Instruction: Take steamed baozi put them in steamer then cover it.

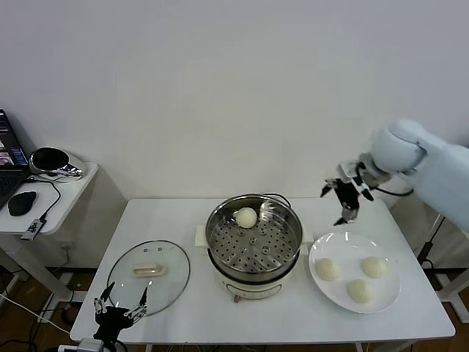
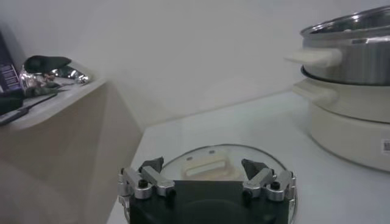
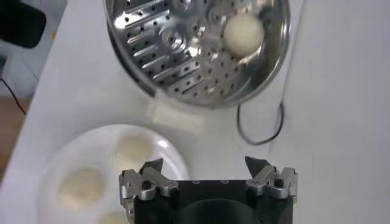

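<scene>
head view: right pincer (image 1: 343, 199) apart, empty, above plate's (image 1: 330, 246) 3 baozi (image 1: 327, 269).

A plain white wall (image 1: 220, 88) fills the back of the room, evenly lit. In front of it stands a white rectangular surface (image 1: 183, 220). To its left, a smaller white side table (image 1: 62, 192) sits against the wall, carrying a laptop (image 1: 9, 158), a black mouse (image 1: 22, 202), a cable (image 1: 45, 209) and a shiny dark object (image 1: 51, 160). A strip of wooden floor (image 1: 22, 312) shows lower left.
</scene>
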Available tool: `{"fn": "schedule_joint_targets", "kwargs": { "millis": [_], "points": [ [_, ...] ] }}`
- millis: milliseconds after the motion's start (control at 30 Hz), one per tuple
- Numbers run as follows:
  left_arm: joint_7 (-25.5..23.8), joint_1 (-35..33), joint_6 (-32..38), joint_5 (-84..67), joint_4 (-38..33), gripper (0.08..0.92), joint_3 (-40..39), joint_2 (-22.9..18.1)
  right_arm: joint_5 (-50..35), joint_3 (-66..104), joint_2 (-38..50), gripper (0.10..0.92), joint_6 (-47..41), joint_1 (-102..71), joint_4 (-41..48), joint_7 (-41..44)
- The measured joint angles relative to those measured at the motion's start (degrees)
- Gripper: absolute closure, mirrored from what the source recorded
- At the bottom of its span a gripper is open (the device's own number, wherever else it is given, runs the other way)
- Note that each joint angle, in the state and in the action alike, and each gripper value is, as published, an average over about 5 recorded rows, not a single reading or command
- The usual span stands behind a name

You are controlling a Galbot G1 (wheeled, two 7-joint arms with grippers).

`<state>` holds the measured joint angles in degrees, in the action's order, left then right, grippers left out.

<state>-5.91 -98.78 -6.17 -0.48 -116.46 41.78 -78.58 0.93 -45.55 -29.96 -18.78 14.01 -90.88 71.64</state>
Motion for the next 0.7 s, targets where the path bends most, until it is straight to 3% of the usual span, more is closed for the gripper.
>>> {"fn": "schedule_joint_targets", "kwargs": {
  "millis": [700],
  "points": [
    [-0.1, -0.8, -0.1, 0.7, 0.8, 0.177, 0.7, -0.8, 6.5, 10.7, -2.4, 0.203, -0.6, -24.1, 4.6, -9.2]
  ]
}}
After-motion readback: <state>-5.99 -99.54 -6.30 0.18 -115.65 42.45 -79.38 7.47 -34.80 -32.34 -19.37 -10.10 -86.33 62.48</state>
